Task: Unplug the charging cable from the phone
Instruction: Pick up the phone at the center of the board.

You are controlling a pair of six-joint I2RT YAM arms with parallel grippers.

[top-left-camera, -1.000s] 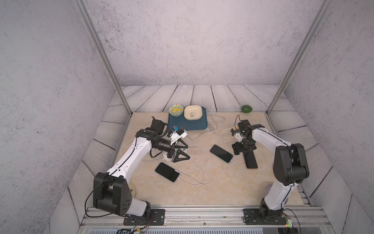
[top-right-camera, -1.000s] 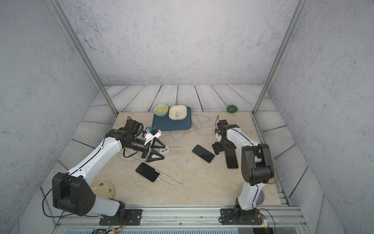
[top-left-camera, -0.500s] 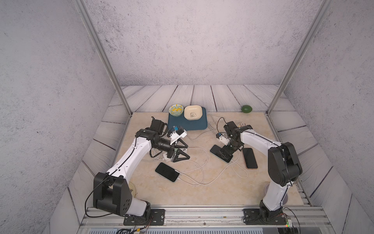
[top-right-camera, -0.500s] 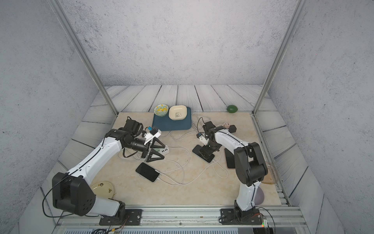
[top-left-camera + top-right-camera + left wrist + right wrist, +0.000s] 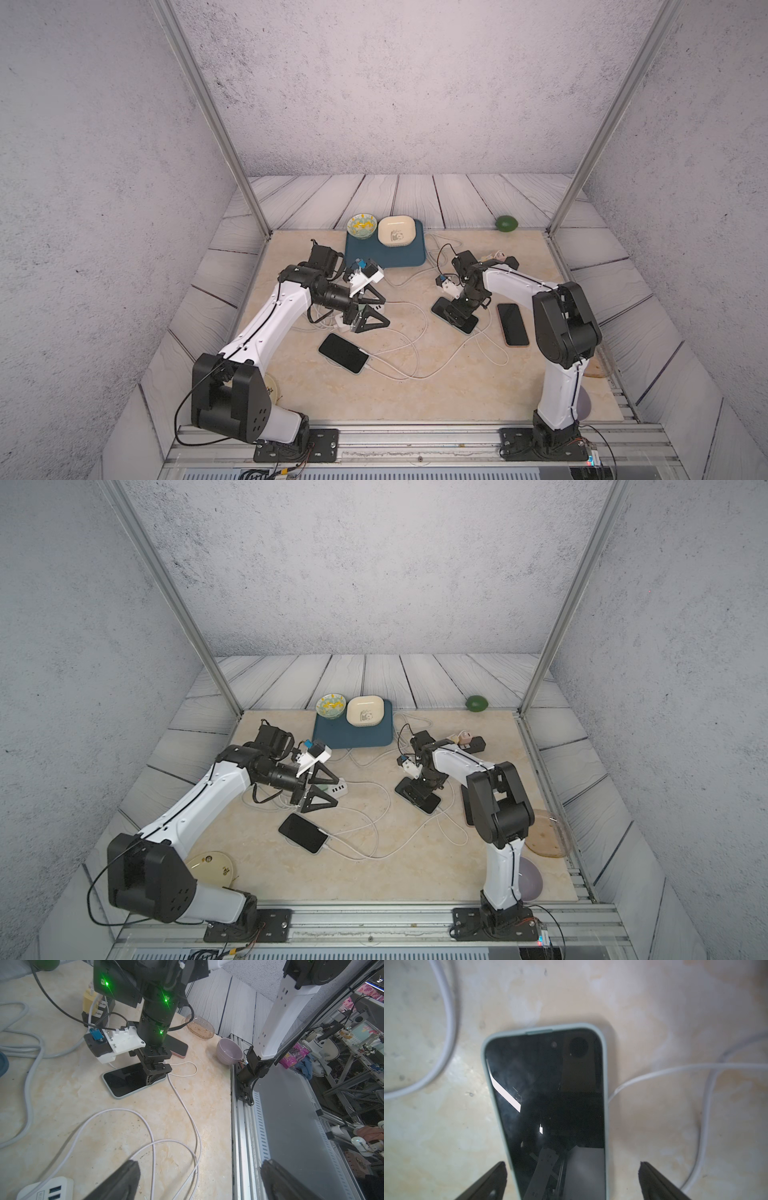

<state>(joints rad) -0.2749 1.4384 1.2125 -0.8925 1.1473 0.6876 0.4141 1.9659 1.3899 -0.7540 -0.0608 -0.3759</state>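
Note:
A phone in a pale green case lies face up mid-table, seen in both top views. My right gripper hangs low over its nearer end, open, one finger on each side of the case and touching nothing. A white charging cable runs up to the phone's nearer short end; its plug end is in view beside the gripper. My left gripper hovers open and empty to the left, with loose cable loops below it.
A second phone with a white cable plugged in lies front left. A pink-cased phone lies right of my right gripper. A white power strip, a blue tray with two bowls, a purple bowl and the table edge rail are nearby.
My right gripper has swung left from the pink-cased phone to the pale green phone, opened fully and come down over it. The left arm has not moved.

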